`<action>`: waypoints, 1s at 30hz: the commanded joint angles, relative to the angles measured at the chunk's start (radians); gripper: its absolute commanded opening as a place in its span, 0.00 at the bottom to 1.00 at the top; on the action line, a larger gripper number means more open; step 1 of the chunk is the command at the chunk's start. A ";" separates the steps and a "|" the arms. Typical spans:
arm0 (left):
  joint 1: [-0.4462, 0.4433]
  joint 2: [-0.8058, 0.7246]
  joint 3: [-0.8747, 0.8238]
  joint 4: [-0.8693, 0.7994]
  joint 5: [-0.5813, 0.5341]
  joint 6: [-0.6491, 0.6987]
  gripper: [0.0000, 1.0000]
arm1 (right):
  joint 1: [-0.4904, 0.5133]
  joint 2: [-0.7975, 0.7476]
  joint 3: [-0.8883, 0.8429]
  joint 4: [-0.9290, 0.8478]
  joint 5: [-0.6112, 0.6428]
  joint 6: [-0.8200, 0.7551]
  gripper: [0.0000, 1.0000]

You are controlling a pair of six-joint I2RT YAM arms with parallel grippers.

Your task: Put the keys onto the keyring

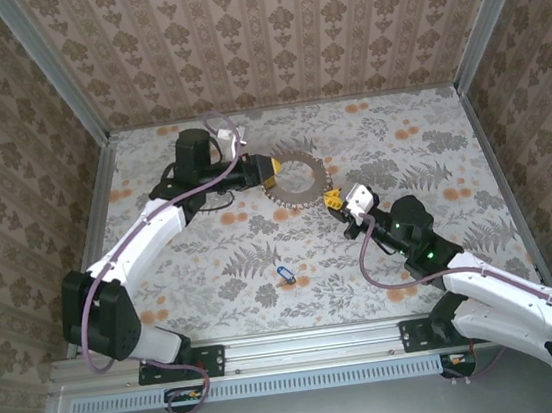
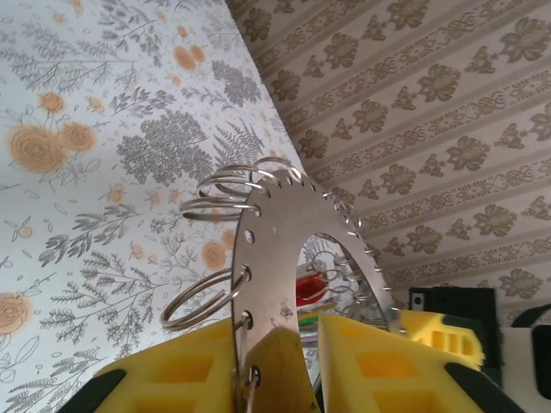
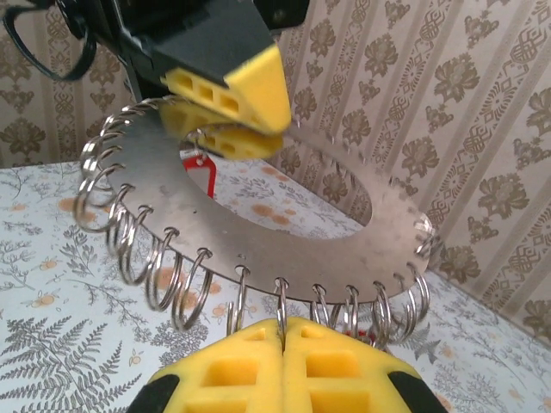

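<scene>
The keyring (image 1: 286, 196) is a flat grey metal ring plate with several small split rings along its rim, held off the table between both arms. My left gripper (image 1: 270, 171) straddles its left rim. In the left wrist view the plate (image 2: 275, 249) lies against one yellow finger, and the left gripper (image 2: 315, 325) shows a gap on the other side. My right gripper (image 1: 333, 199) is shut on one split ring (image 3: 281, 301) at the plate's near rim (image 3: 284, 249). A blue-tagged key (image 1: 282, 274) lies loose on the table. Something red (image 2: 312, 288) shows through the plate's hole.
The floral table top (image 1: 213, 265) is walled on three sides by patterned panels (image 1: 285, 34) in metal frames. The left arm's cable (image 1: 222, 133) arcs over its wrist. Both arm bases sit on the rail at the near edge (image 1: 304, 349).
</scene>
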 commanded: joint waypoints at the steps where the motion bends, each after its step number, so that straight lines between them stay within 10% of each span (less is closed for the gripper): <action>1: -0.013 0.029 -0.007 -0.006 0.008 0.010 0.26 | -0.002 -0.020 0.041 0.048 0.016 0.022 0.00; 23: -0.022 0.047 -0.069 0.135 0.000 -0.056 0.00 | -0.022 -0.082 0.043 -0.137 0.065 0.073 0.00; 30: -0.023 -0.036 -0.058 0.167 0.059 0.017 0.00 | -0.023 -0.145 -0.056 -0.153 -0.052 0.025 0.18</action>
